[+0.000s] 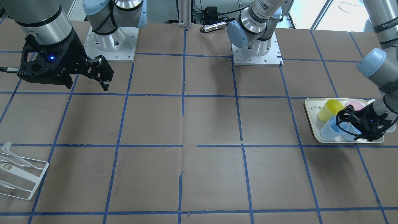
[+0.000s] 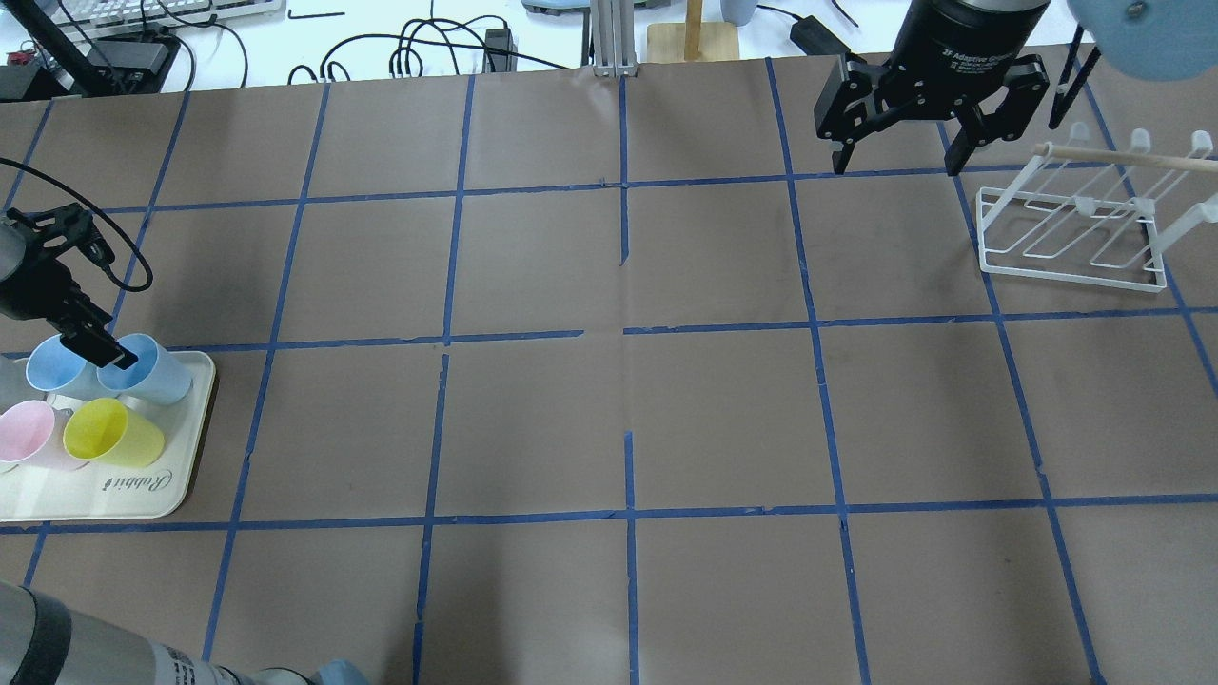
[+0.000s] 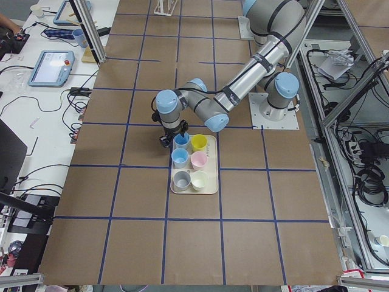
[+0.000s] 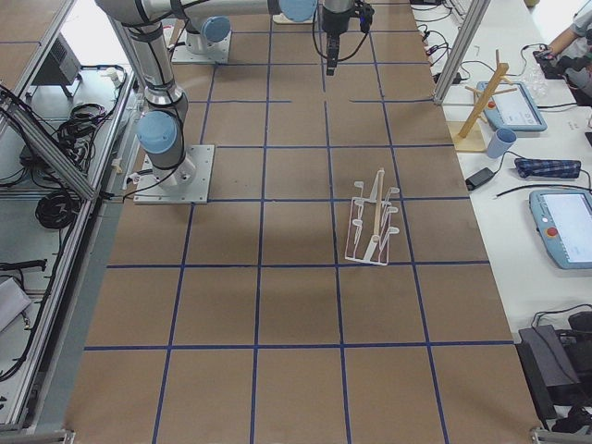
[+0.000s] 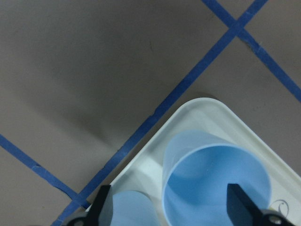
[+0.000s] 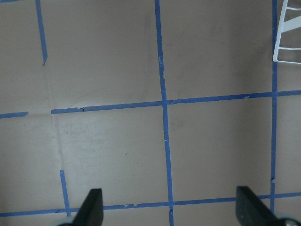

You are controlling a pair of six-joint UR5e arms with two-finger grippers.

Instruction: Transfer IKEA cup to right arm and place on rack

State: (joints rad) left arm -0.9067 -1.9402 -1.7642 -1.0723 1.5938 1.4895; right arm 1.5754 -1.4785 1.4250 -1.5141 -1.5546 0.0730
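Note:
Two pale blue IKEA cups (image 2: 150, 373) (image 2: 55, 365) stand upright on the cream tray (image 2: 114, 490) at the table's left end. My left gripper (image 2: 95, 342) is open and low over them. In the left wrist view the jaws straddle the wall of the nearer blue cup (image 5: 211, 179), one finger inside its mouth and one between it and the other blue cup (image 5: 127, 209). My right gripper (image 2: 896, 162) is open and empty, hanging above the table beside the white wire rack (image 2: 1075, 228). The rack also shows in the front-facing view (image 1: 21, 177).
A yellow cup (image 2: 109, 433) and a pink cup (image 2: 29, 433) stand on the same tray, with a grey cup (image 3: 181, 179) and a cream cup (image 3: 199, 179) behind them. Brown paper with blue tape lines covers the table. Cables lie along the far edge.

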